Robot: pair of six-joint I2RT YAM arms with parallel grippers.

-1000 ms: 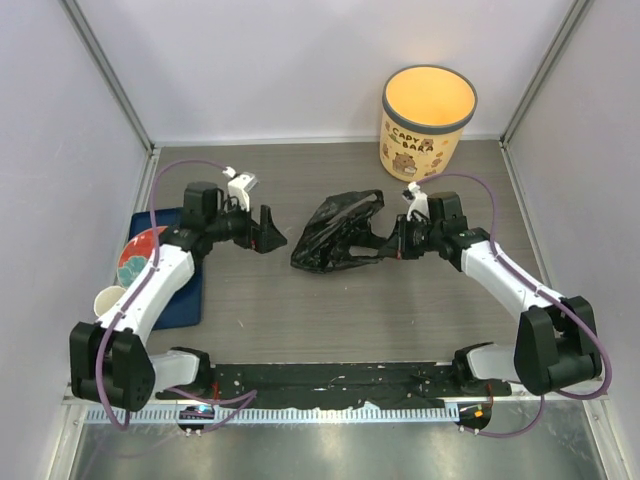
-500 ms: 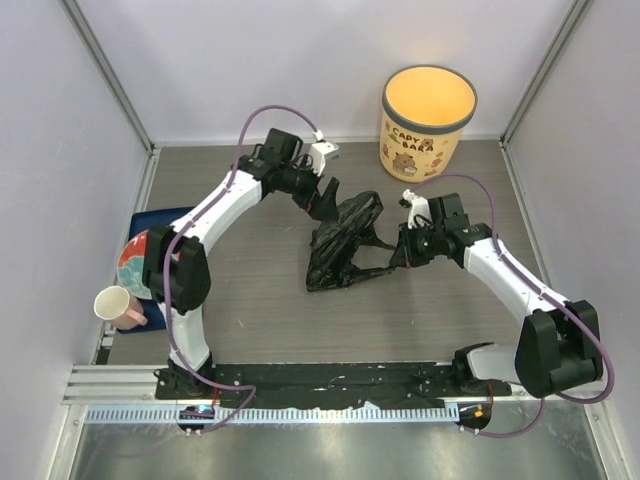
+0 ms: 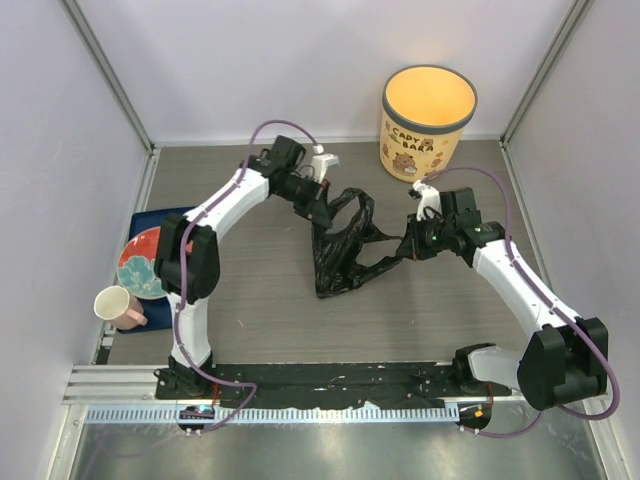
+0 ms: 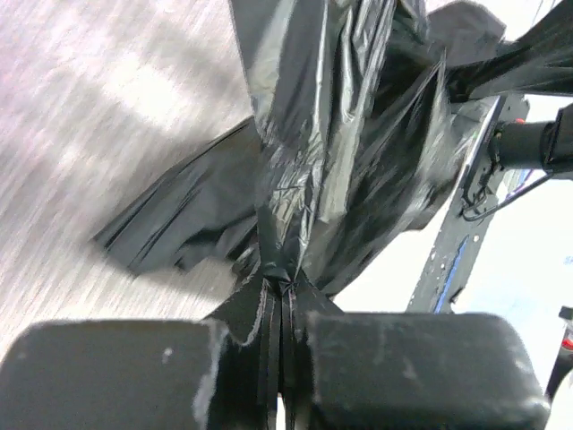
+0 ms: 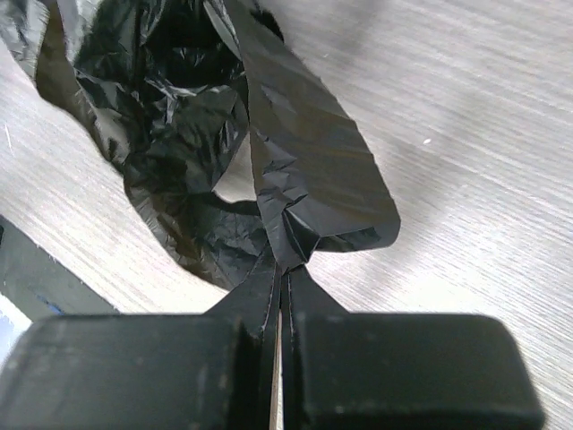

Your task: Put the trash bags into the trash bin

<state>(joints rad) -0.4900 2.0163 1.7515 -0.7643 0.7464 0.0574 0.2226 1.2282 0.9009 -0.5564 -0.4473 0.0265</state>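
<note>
At the centre of the worktop (image 3: 260, 300): one trash bag (image 3: 338, 255), crinkled glossy black film, spread between the two end effectors.
Trash bag, attitude: upper corner drawn up to the left, a thin strand drawn out to the right, loose lower folds down at the worktop surface.
Left end effector (image 3: 322, 207): jaws pressed together on a bunched corner of the trash bag; film is pinched between the fingers in the left wrist view.
Right end effector (image 3: 409, 247): jaws fully closed on a gathered edge of the trash bag; film fans out from the fingertips in the right wrist view.
Trash bin (image 3: 425, 125): upright at the far right of the worktop, mouth open, beyond the right end effector, apart from the trash bag.
Trash bin, contents: none of the trash bag is inside.
Worktop, left edge: patterned plate (image 3: 140, 265) on a blue mat (image 3: 160, 215); beige cup (image 3: 112, 303) just beside the plate on the near side.
</note>
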